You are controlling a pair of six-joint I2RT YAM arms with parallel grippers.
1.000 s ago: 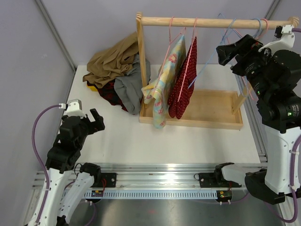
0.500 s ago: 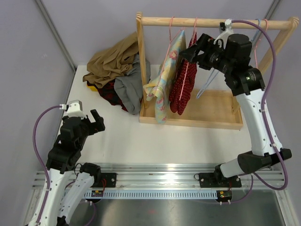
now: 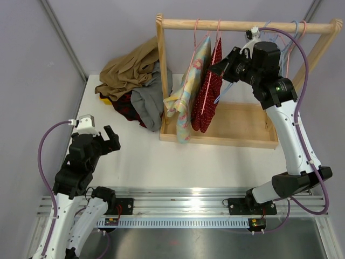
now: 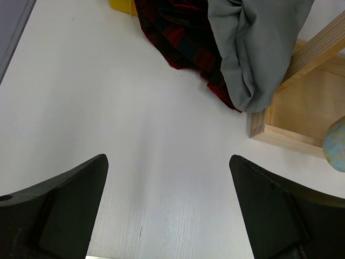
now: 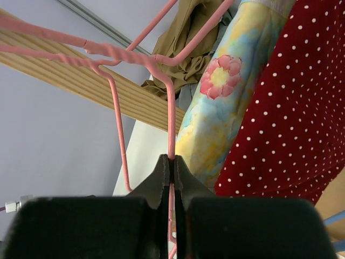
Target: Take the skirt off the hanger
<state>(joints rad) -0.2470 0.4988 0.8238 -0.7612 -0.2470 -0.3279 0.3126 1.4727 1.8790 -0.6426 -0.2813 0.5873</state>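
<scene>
A pink hanger (image 5: 171,108) wire is pinched by the right gripper (image 5: 172,162), just under the rail (image 3: 242,25). The red skirt (image 3: 207,97) is hung there, far centre. The left gripper (image 4: 167,162) is held spread over the near-left table (image 4: 161,135).

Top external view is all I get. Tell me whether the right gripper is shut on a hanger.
Observer: Yes. The right wrist view shows the right gripper shut on the wire of a pink hanger, just below its twisted neck.
Operator: Name what hangs beside that wire.
Observer: The floral garment is right next to it, with the red polka-dot garment beyond.
Operator: Now report the left gripper.
Observer: In the left wrist view the left gripper is open and holds nothing. It is above bare table, with the grey garment ahead.
</scene>
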